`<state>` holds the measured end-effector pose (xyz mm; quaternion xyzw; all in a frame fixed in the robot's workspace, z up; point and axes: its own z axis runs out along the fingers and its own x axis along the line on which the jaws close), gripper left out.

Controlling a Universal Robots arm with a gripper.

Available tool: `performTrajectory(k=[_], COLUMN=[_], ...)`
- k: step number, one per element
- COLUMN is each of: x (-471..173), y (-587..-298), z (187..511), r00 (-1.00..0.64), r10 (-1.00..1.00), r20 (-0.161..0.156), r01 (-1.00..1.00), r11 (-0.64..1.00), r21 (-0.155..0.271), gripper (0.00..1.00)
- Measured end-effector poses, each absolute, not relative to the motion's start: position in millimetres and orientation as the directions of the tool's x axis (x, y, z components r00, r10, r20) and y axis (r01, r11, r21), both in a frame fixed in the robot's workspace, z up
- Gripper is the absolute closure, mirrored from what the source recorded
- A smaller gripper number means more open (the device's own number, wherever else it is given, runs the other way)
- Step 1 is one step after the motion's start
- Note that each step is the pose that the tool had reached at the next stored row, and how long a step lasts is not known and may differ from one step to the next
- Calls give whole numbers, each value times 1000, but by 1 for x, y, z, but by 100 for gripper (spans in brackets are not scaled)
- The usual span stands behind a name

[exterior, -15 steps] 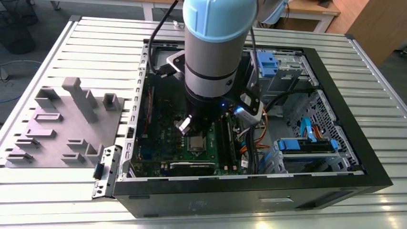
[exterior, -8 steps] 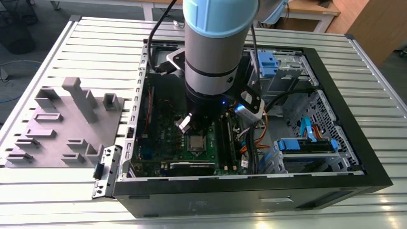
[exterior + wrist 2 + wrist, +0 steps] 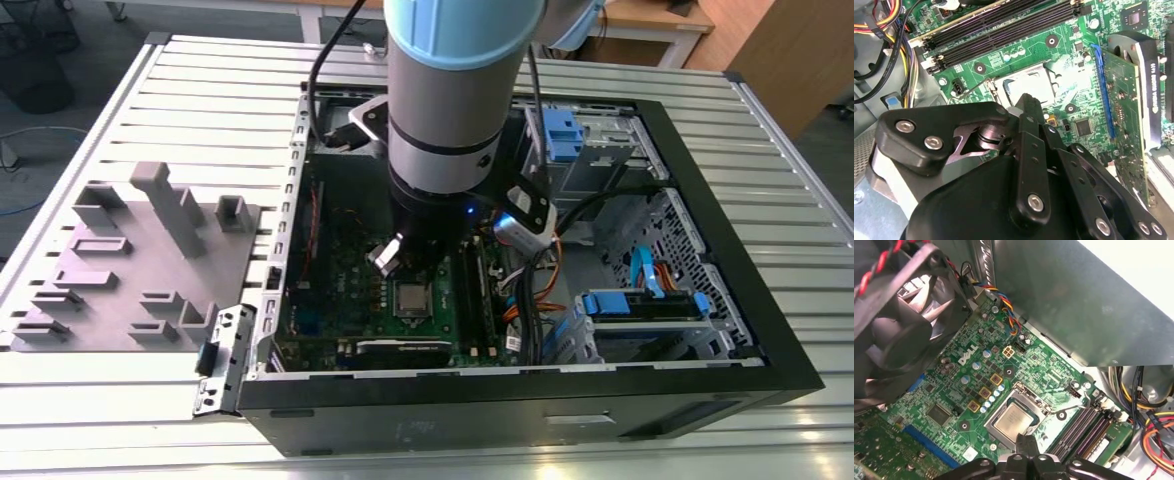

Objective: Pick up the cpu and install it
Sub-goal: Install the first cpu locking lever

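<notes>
Silvery cpu (image 3: 1013, 421) in socket, just below pincer (image 3: 1026, 446)

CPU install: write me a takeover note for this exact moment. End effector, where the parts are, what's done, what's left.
End effector: hangs just above the socket inside the open PC case; its fingers are shut, holding nothing.
CPU: lies flat in the socket frame on the green motherboard, silvery top up; also seen in the exterior view.
Grey moulded tray: on the table, at the exterior view's left.
Done: chip is placed in the socket.
Left: confirm seating.
</notes>
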<state>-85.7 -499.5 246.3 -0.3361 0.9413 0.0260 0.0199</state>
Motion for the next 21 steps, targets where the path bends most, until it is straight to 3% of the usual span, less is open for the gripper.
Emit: performTrajectory(k=[21], x=[-82], y=[-493], z=[248], r00=[-773], r10=[-631], r20=[-59], r01=[-634], r11=[772], r21=[41], gripper=[89])
